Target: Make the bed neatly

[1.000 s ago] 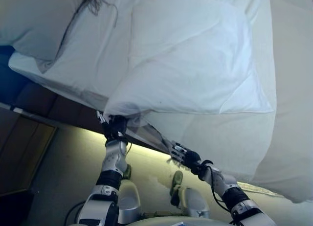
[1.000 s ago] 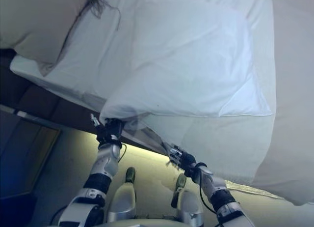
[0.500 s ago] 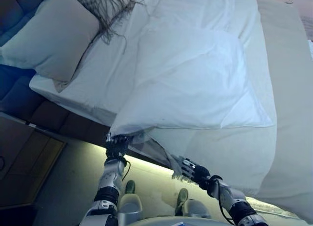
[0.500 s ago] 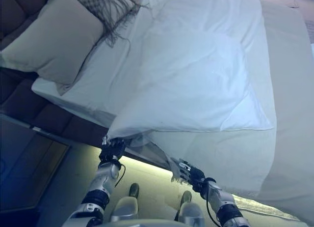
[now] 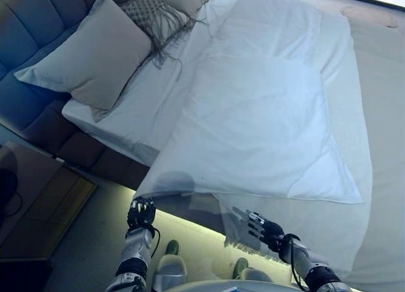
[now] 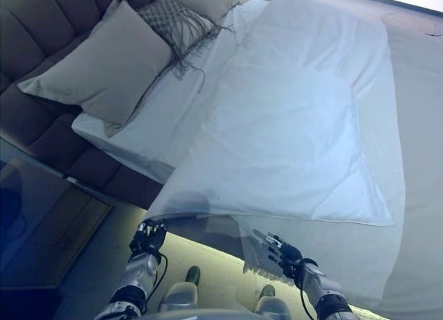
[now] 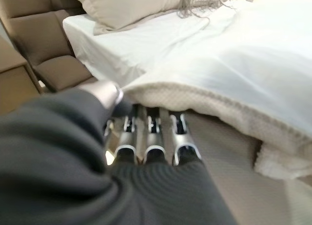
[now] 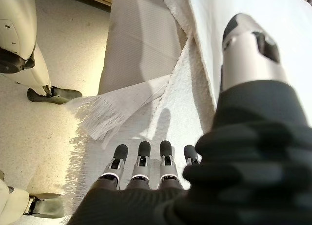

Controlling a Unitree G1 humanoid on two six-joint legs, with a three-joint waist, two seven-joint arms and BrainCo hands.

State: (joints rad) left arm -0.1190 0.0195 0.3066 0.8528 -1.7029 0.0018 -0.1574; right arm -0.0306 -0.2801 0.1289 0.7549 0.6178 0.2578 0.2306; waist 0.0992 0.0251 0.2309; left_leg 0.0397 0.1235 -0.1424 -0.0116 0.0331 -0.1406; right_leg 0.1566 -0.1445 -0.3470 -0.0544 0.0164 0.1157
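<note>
Duvet (image 5: pixel 266 121) is lying across the bed (image 5: pixel 133 109); my left hand (image 5: pixel 140 214) is curling under its edge, my right hand (image 5: pixel 266 229) reaching open-fingered beside the fringed blanket (image 8: pixel 122 108).

A bedroom: made-up bed (image 5: pixel 278 115), pillows (image 5: pixel 95 55), padded headboard (image 5: pixel 31 26), bedside cabinet (image 5: pixel 38 203).

Right hand over the fringed blanket edge

The right hand (image 8: pixel 146 169) holds its fingers (image 8: pixel 118 159) straight in a row, dark tips just above the white fringed blanket (image 8: pixel 117 108), thumb (image 8: pixel 248 49) raised apart; beside the blanket hangs the beige bedspread (image 8: pixel 141 45), the white duvet (image 8: pixel 273 15) past the thumb, speckled floor (image 8: pixel 39 127) beneath
</note>
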